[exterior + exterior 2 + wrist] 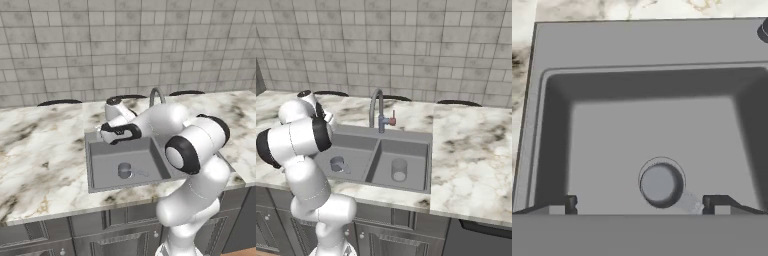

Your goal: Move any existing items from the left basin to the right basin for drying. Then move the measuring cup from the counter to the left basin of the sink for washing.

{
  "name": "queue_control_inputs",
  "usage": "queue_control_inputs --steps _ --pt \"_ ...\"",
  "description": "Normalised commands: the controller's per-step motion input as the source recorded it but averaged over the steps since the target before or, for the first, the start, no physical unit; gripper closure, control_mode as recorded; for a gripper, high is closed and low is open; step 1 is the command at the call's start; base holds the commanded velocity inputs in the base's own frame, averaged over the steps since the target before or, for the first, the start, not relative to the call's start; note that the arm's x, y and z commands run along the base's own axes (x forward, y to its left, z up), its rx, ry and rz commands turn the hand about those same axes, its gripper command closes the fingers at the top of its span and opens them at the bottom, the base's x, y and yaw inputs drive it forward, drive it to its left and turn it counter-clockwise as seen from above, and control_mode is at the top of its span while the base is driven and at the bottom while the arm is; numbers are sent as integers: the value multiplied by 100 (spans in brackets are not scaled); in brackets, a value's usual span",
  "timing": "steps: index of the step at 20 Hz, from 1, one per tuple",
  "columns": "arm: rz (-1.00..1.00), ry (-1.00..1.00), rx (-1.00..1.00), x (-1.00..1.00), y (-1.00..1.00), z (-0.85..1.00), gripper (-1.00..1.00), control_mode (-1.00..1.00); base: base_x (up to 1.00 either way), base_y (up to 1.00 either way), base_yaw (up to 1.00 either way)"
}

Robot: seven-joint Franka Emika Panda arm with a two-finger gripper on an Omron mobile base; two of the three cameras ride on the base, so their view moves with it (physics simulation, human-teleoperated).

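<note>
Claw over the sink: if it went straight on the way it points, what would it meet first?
Most likely the measuring cup in the left basin: it lies between the open claw tips, slightly right of center. Depth is unclear, so a narrow miss onto the basin floor is possible.

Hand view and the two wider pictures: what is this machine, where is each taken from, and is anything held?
It is a white robot arm in a rendered kitchen, at a grey two-basin sink set in a marble counter. The two wide pictures come from cameras on its base, behind it to the left and right. The third looks down along its tool, whose two tips stand wide open, holding nothing. Below it, in the left basin, sits the measuring cup. A see-through tumbler stands in the right basin.
</note>
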Motion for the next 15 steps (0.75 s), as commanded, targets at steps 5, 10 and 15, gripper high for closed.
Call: queue_control_inputs --steps 5,10,15 --pt "0 -1 0 -21 9 49 -100 -100 0 0 0" --pt "0 0 0 -27 10 51 -100 -100 0 0 0" --pt "0 0 0 -29 9 52 -100 -100 0 0 0"
